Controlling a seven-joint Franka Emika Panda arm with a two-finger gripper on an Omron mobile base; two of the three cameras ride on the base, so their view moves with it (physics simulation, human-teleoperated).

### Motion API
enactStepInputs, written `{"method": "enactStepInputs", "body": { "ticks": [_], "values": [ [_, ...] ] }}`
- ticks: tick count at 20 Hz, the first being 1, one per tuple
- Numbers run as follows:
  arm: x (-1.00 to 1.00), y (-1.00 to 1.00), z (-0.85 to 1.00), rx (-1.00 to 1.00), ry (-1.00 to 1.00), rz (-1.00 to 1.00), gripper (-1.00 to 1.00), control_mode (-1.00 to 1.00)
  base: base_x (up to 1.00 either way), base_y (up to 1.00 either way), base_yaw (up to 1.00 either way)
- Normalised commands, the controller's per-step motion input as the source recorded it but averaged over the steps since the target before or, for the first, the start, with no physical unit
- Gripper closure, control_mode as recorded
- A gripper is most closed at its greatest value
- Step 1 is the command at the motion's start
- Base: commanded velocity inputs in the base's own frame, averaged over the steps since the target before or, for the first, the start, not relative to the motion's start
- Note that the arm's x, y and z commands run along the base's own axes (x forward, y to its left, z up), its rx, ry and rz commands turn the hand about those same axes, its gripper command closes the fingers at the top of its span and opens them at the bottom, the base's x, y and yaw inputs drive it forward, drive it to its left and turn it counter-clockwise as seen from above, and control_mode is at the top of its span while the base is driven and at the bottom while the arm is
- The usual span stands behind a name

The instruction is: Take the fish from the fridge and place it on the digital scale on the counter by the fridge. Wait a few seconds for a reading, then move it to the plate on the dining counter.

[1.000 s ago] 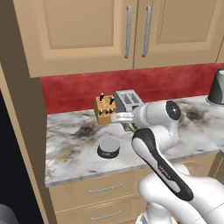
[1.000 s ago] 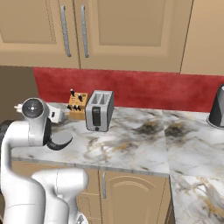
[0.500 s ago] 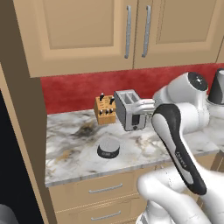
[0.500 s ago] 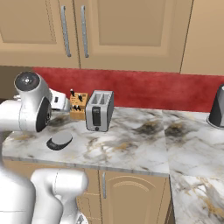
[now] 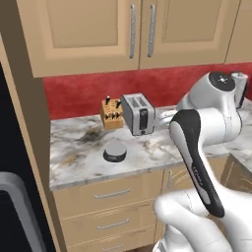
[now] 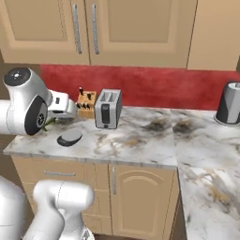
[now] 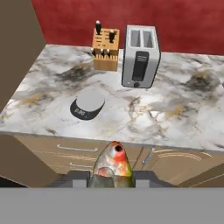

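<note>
Fish (image 7: 112, 168) sits between the two dark fingers (image 7: 112, 177) at the bottom of the hand view, head pointing up and out, its eye and orange-yellow tints showing; the fingers are closed narrow on its body. It hangs in the air in front of the bench edge, above the drawer fronts, not yet over the marble top.

On the bench (image 7: 175, 118), the round grey scale (image 7: 87, 104) lies near the front edge, bare on top. Behind it, against the red wall, stands a wooden knife block (image 7: 106, 50), and just to its right a silver toaster (image 7: 140, 57), upright. Scale, block and toaster stand apart from one another.

From the left base view the scale (image 5: 114, 150) lies in front of the toaster (image 5: 138, 114) and knife block (image 5: 112, 113), with the white arm bent across the right side of the frame. From the right base view the scale (image 6: 70, 138) lies just below the arm's wrist, and a paper towel holder (image 6: 229, 103) stands far off at the right end of the bench.
</note>
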Motion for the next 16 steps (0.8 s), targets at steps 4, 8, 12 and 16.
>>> {"method": "enactStepInputs", "body": {
  "ticks": [4,8,12,16],
  "values": [
    [0.00,0.00,0.00,0.00,0.00,0.00,1.00,1.00,-1.00,-0.29,-0.19],
    [0.00,0.00,0.00,0.00,0.00,0.00,1.00,1.00,-1.00,-0.37,-0.26],
    [0.00,0.00,0.00,0.00,0.00,0.00,1.00,1.00,-1.00,-0.26,-0.42],
    [0.00,0.00,0.00,0.00,0.00,0.00,1.00,1.00,-0.96,0.00,-0.70]
  ]
}}
